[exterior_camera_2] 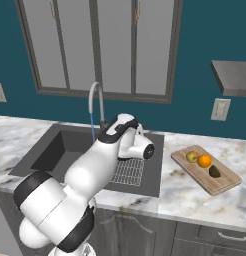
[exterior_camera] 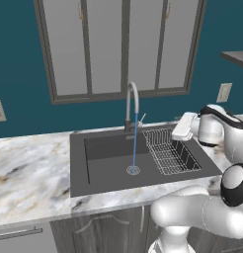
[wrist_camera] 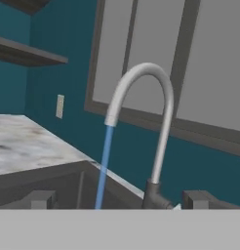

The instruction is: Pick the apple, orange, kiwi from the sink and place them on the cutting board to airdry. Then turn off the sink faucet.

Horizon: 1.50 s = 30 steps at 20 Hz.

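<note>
Where the marble counter (exterior_camera: pixel 29 163) runs out to the left, we have open room up to the dark rim of the sink (exterior_camera: pixel 94 168), whose basin lies bare down to the round drain. Moving right, the sink faucet (exterior_camera: pixel 132 106) stands at the back edge, and a thin blue stream of water (exterior_camera: pixel 135 143) falls from its spout onto the drain. A wire dish rack (exterior_camera: pixel 170 150) fills the right end of the basin, and the white arm reaches over it, crowding that side. In the hand view we see the gripper (wrist_camera: pixel 119 199) with its two dark tips set wide apart and nothing between them, the faucet's base and arched neck just ahead. Further right in the right base view, beyond a strip of counter, the cutting board (exterior_camera_2: pixel 195 172) lies at an angle, well apart from the sink. On it sit the apple (exterior_camera_2: pixel 192 156), the orange (exterior_camera_2: pixel 204 160) just beside it, and the kiwi (exterior_camera_2: pixel 214 171) near them. A wall outlet (exterior_camera_2: pixel 220 109) and a grey shelf (exterior_camera_2: pixel 232 77) hang above. We can read no writing or labels anywhere.
</note>
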Motion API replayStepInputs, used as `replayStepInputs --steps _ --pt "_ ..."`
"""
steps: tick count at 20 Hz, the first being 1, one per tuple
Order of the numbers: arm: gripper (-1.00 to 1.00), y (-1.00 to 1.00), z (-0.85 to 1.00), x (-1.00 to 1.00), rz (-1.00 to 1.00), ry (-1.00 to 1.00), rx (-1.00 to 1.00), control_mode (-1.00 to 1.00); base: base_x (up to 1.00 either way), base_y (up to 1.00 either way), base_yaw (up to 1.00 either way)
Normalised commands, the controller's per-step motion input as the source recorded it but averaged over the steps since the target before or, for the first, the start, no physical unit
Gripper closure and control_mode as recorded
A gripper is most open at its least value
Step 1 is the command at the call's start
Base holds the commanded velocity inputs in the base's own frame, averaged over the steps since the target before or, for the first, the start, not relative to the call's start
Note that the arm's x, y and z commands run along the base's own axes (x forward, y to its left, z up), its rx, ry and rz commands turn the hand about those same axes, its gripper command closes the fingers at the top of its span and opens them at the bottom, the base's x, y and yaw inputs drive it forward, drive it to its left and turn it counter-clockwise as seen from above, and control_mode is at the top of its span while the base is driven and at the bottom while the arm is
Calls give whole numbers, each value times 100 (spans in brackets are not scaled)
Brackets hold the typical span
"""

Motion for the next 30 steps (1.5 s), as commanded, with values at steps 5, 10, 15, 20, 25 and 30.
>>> replayStepInputs --steps 5,10,15,20,25,30 --pt "-100 5 -18 38 7 0 0 -100 0 0 0" --pt "-100 0 -14 39 7 0 0 -100 0 0 0" --pt "-100 0 -12 33 9 0 0 -100 0 0 0" --pt "-100 0 -11 26 9 0 0 -100 0 0 0" --pt "-100 2 -1 13 6 0 0 -100 0 0 0" --pt "-100 11 -3 14 5 0 0 -100 0 0 0"
